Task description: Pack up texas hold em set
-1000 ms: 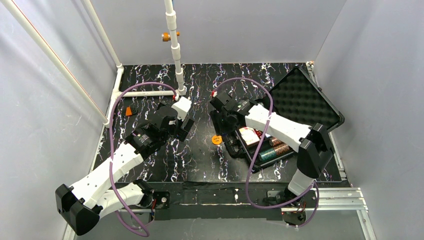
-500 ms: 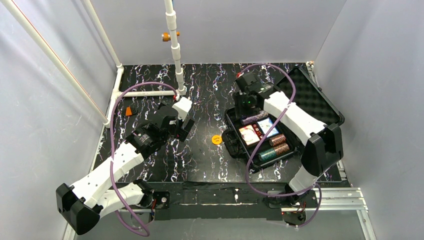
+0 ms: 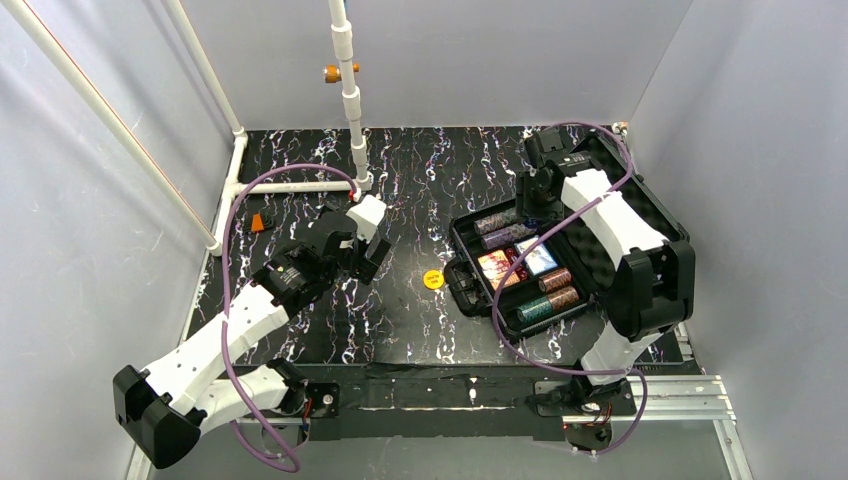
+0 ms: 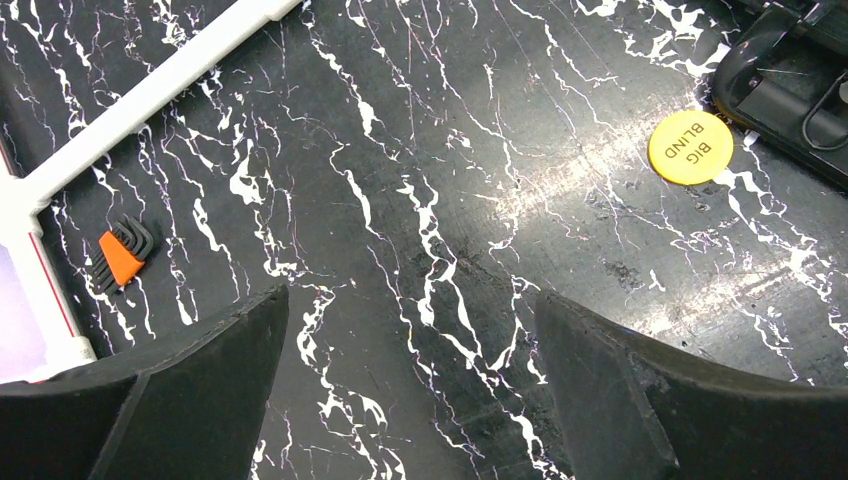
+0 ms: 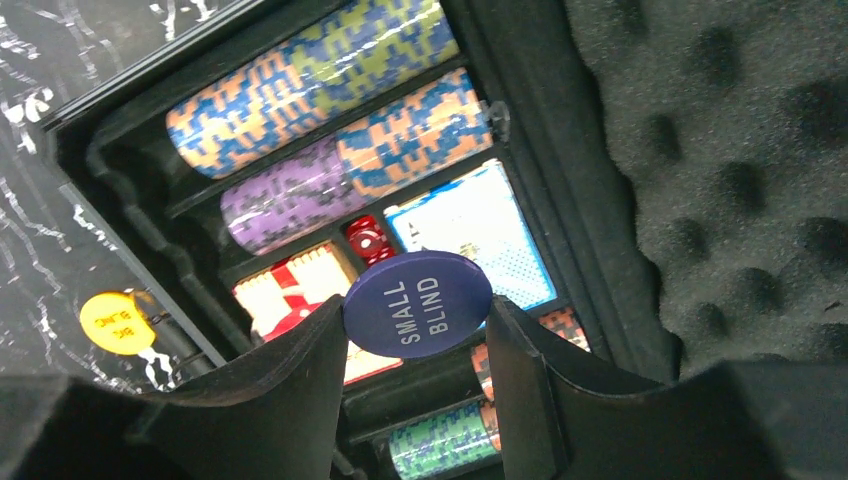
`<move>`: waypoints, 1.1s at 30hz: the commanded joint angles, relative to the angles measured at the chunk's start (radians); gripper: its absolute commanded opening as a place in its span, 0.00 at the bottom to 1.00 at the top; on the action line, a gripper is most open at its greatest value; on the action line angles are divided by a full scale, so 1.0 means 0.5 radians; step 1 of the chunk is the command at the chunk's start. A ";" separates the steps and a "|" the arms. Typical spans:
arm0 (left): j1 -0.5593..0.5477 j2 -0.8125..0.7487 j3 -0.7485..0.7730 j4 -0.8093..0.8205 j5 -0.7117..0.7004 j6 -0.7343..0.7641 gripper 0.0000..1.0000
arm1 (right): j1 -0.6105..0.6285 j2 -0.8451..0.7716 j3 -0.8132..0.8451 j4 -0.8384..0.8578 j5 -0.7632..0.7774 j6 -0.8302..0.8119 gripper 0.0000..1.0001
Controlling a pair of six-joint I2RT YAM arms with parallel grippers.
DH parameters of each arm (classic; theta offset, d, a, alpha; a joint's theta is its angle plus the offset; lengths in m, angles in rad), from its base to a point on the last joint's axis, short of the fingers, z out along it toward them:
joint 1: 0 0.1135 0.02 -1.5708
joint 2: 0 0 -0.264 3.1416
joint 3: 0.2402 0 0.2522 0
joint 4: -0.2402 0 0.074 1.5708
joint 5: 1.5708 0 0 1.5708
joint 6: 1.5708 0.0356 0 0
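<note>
Table top: black marbled sheet, smooth, semi-gloss with glare patches. Yellow button, 2 o'clock in the left wrist view: smooth matt plastic. Blue button: smooth plastic, slight sheen. Foam lining: matt, dimpled. Case: hard black plastic.

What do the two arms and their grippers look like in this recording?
Both the left arm and right arm have smooth white shell links joined by chunky black joint housings. A thin purple cable loops along each. The left gripper and right gripper carry broad, matte black wedge-shaped fingers. No markings show.
</note>
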 commanded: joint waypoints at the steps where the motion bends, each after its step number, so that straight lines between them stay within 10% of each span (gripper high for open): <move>1: 0.010 -0.001 -0.015 0.015 0.026 0.012 0.92 | -0.066 0.061 0.030 -0.018 0.055 -0.028 0.46; 27: 0.010 0.006 -0.020 0.020 0.201 0.021 0.92 | -0.088 0.145 -0.405 0.257 0.155 0.162 0.56; 33: 0.008 0.024 -0.033 0.032 0.316 0.033 0.92 | -0.090 0.161 -0.424 0.265 0.170 0.153 0.81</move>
